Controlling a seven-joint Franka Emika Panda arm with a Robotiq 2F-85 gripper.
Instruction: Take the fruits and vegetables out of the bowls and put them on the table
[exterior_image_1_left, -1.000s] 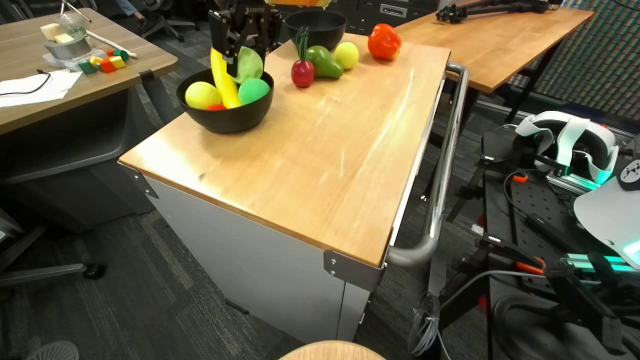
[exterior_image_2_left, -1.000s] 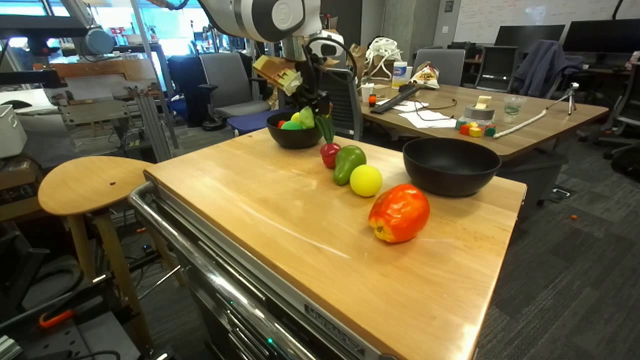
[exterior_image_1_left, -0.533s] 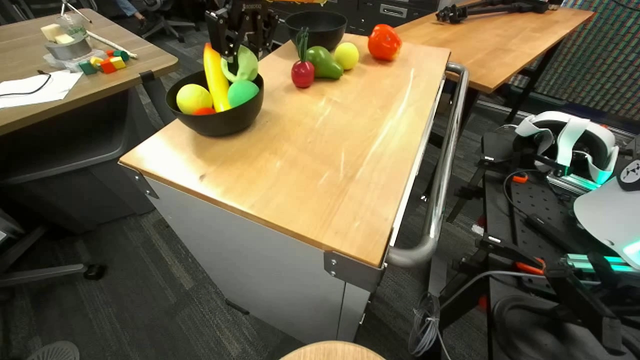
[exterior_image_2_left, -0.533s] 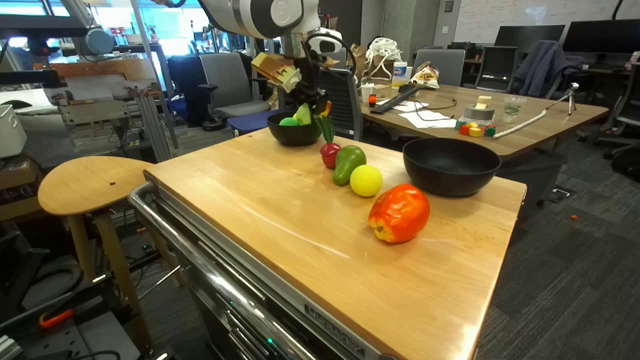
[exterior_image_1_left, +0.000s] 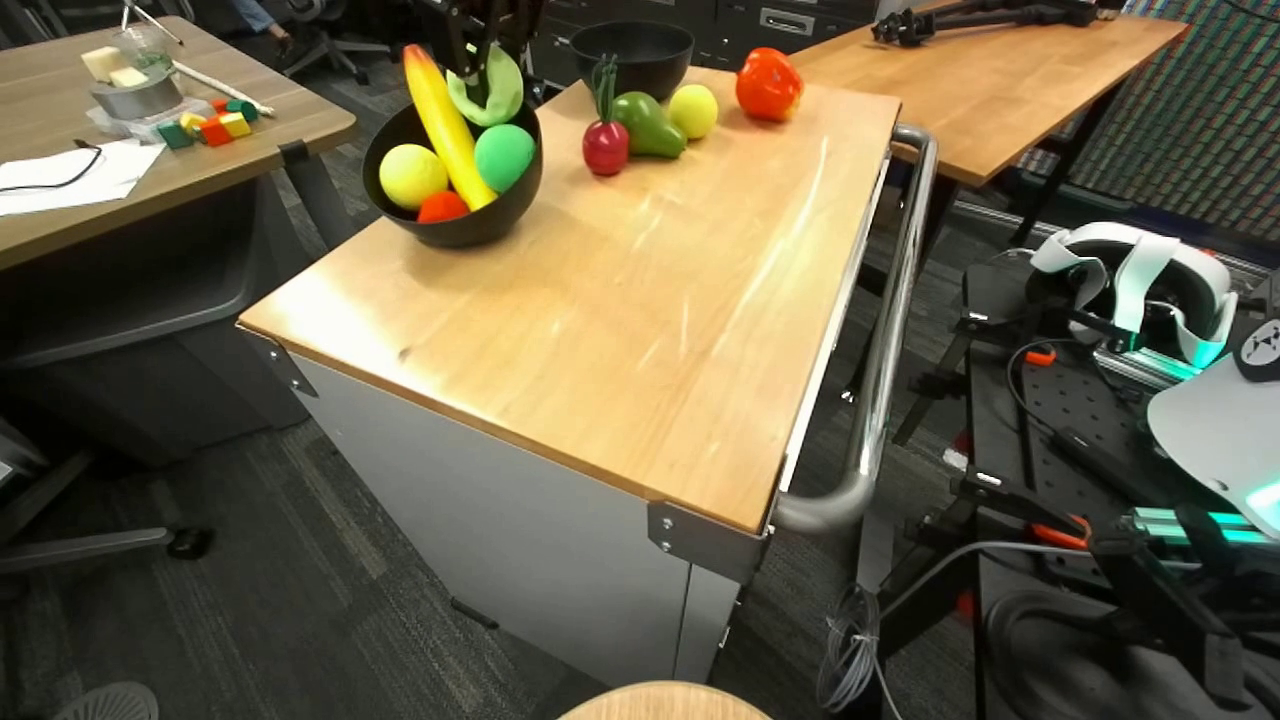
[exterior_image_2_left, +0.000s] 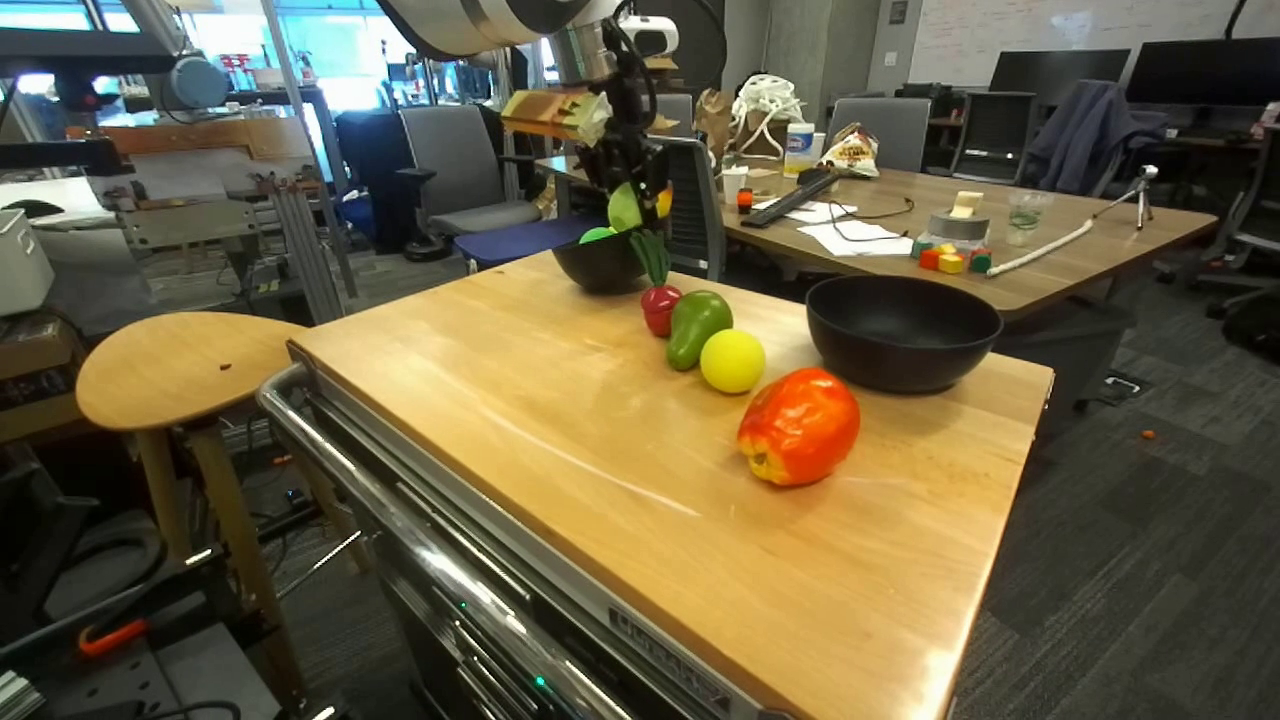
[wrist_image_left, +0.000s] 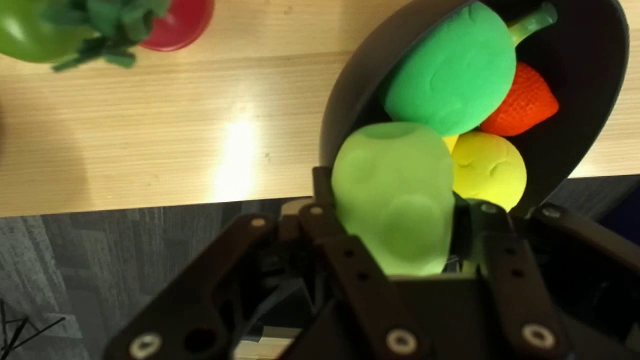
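Wrist view: claw (wrist_image_left: 392, 197) pinching the pale green fruit (wrist_image_left: 395, 187) at the rim of the loaded bowl (wrist_image_left: 597, 60), contact unclear. Bowl sits tilted in both exterior views, likely hooked by claw or fruit; lifting could tip it over, dumping banana (exterior_image_1_left: 450, 130), strawberry (wrist_image_left: 525, 102), yellow fruit (wrist_image_left: 492, 167) and darker green fruit (wrist_image_left: 452, 75) onto the table (exterior_image_1_left: 600, 330) or off its edge.

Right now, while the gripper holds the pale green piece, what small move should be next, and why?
Probably lower the gripper slightly so the bowl below settles: both exterior views show it tilted, with the pale green piece at its rim; lifting could spill the banana.
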